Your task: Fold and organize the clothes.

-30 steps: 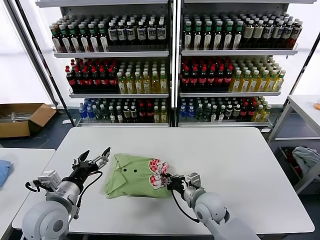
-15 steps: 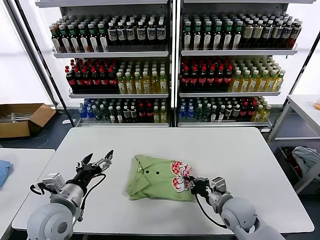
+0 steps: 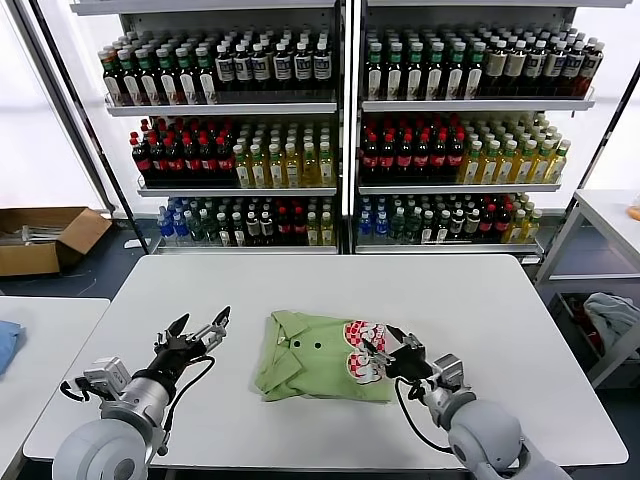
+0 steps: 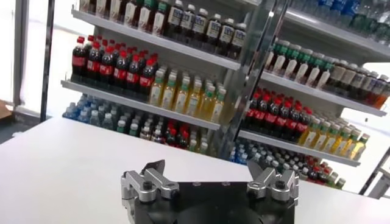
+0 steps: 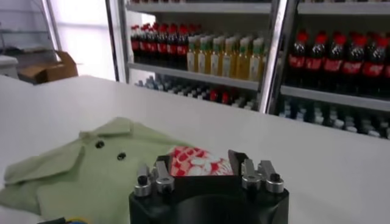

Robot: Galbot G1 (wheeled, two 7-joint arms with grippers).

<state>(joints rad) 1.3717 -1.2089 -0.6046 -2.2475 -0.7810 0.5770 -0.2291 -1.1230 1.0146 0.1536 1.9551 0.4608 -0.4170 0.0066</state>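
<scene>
Since a second earlier the shirt had slid rightward across the tabletop; it lay folded, print up. The right gripper, jaws spread, sat at its right edge; the left gripper, jaws spread, waited left of it; folding looked nearly complete

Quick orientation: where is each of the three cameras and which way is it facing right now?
Head: high on the body, looking down at the white table, folded shirt, left gripper, right gripper.
Left wrist: low behind its open gripper, facing the bottle shelves.
Right wrist: behind its open gripper, facing the shirt.
All share the shelves.
</scene>
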